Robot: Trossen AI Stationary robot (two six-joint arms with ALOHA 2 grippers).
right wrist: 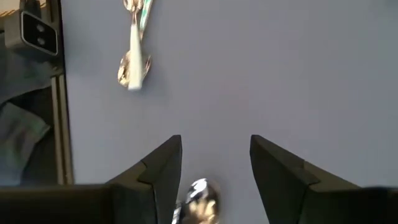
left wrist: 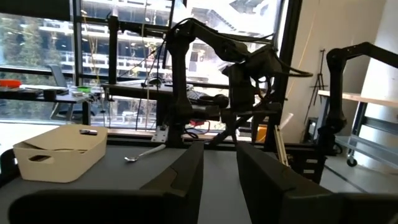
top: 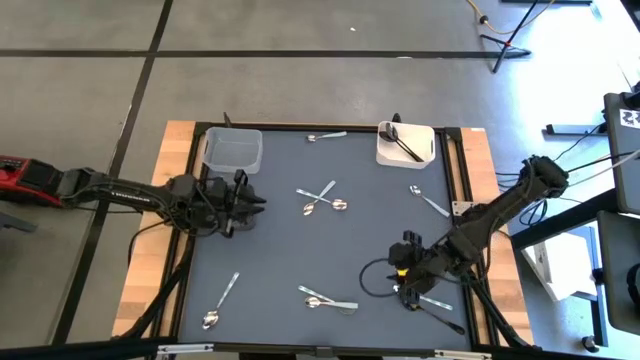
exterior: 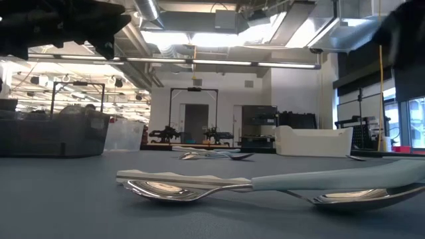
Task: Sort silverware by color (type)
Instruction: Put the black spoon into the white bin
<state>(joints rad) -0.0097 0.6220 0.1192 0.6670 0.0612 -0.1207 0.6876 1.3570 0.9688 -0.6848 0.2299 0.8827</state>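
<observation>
Shiny spoons lie flat, scattered over the dark mat: one [top: 327, 135] at the far edge, a crossed pair [top: 322, 198] in the middle, one [top: 430, 202] toward the right, one [top: 222, 302] near left, and a pair [top: 328, 300] at the near edge. Dark utensils [top: 403, 143] lie in the white bin [top: 425, 155]. My right gripper [top: 403, 283] is open and points down over a spoon; its bowl [right wrist: 199, 199] shows between the fingers, and I cannot tell whether they touch it. My left gripper [top: 258, 207] is open and holds nothing, level beside the clear bin [top: 232, 150].
A dark utensil [top: 450, 322] lies near the right arm at the near right corner. The table's wooden borders [top: 150, 240] flank the mat. In the low view, two spoons [exterior: 186, 189] with pale handles lie close in front. Open mat shows between the crossed pair and the near-edge spoons.
</observation>
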